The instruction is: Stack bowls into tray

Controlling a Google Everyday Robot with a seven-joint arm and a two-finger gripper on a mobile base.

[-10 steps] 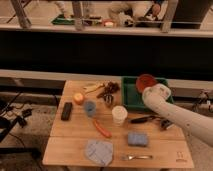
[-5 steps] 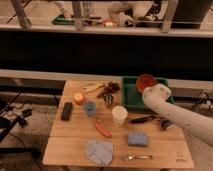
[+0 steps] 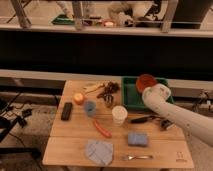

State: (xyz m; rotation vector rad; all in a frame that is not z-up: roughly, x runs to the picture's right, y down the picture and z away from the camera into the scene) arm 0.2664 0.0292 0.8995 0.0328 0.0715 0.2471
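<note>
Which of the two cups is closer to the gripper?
The cream-white cup; the blue-grey cup sits farther left. The gripper hangs over the tray by the bowl.

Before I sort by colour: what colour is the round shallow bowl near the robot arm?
Orange-red bowl, at dark green tray; gripper beside it. Camera view.

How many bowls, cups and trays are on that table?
Orange-red bowl: 1
Cups: 2 (cream cup, blue-grey cup)
Green tray: 1
Total: 4
The gripper is over the tray beside the bowl, behind the arm.
</note>
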